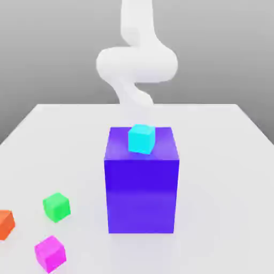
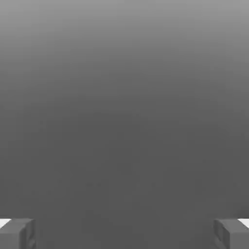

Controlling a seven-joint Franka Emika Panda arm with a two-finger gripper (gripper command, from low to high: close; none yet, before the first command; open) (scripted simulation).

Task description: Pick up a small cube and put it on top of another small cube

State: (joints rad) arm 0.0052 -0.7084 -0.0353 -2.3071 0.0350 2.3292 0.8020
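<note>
The gripper (image 2: 124, 233) stands wide and empty. From the big blue block (image 1: 141, 187), the magenta cube (image 1: 50, 252) lies toward the exterior view's lower left, near the green cube (image 1: 56, 207). Descend squarely over magenta, avoiding the orange cube (image 1: 5, 223).

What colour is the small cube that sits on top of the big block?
Cyan. The small cube on the blue block shows best in the exterior view.
</note>
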